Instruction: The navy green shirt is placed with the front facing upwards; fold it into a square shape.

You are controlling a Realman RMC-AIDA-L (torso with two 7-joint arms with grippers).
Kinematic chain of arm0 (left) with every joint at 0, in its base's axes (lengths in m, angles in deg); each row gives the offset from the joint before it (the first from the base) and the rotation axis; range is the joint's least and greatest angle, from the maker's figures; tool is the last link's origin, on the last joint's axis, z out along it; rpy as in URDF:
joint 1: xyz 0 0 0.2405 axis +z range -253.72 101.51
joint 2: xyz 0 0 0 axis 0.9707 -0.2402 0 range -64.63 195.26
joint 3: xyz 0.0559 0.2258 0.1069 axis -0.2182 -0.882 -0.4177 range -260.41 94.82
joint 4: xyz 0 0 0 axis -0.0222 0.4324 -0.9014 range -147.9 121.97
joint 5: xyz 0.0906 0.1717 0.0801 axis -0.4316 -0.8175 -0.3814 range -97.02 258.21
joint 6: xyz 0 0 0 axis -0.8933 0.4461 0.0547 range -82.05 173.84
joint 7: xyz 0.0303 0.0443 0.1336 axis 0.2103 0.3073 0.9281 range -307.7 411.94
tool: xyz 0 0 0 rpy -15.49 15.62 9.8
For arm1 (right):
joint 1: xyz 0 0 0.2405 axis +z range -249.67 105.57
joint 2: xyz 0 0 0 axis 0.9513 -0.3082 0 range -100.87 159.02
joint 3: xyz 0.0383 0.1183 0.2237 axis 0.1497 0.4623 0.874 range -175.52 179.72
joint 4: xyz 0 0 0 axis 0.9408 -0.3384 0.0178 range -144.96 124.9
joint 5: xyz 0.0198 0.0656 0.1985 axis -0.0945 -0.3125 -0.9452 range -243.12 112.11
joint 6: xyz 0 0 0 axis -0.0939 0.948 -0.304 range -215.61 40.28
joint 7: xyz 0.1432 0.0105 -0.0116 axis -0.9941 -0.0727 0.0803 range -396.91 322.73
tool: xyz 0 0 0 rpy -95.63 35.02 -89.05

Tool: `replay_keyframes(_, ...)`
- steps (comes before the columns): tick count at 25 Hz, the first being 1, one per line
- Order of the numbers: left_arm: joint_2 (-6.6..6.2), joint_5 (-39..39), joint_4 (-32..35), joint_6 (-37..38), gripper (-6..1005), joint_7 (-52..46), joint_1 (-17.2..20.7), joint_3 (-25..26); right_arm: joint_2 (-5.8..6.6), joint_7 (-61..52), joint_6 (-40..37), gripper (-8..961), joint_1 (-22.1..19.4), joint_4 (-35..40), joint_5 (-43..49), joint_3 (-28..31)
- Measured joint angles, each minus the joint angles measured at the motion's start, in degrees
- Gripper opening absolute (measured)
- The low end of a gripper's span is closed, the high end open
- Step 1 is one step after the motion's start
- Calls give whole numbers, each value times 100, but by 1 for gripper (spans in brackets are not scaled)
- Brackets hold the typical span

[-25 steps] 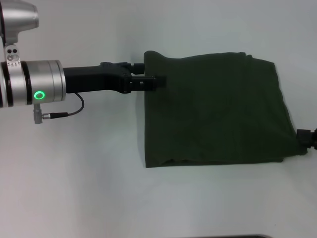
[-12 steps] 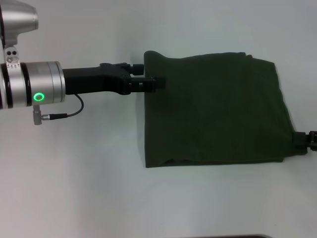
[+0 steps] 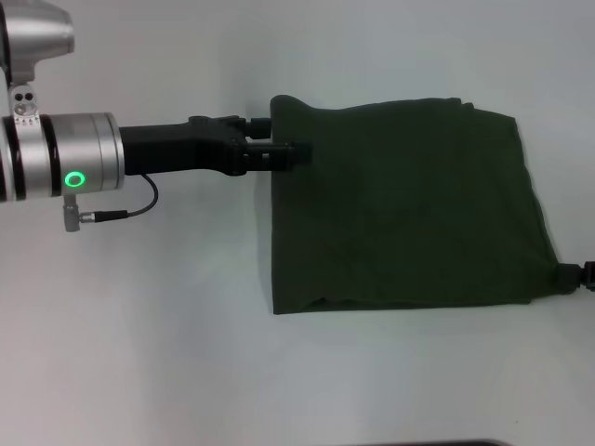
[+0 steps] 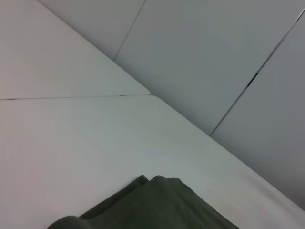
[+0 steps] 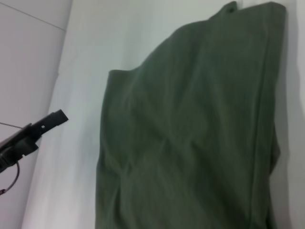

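Green shirt [image 3: 400, 209] beside left pincer [image 3: 296, 153]

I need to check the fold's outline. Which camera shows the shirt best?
The head view: the whole shirt lies in frame, all edges visible. The right wrist view crops its lower part, and the left wrist view catches only one corner.

A plain white table [image 3: 167, 325] spreads under and all around the fingers. Beyond its far edge, well past the fingers, stands a pale grey panelled wall [image 4: 205, 57] with thin dark seams.
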Motion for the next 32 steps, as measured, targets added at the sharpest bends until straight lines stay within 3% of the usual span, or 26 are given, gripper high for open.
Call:
replay_keyframes(8,0,0,0,-40,934,17,-2,-20,-2,-70,143,65,21,-40,107,11)
replay_keyframes(32,0,0,5,-12,934,26,8,-27,-25,13,226,65,83,-45,272,149)
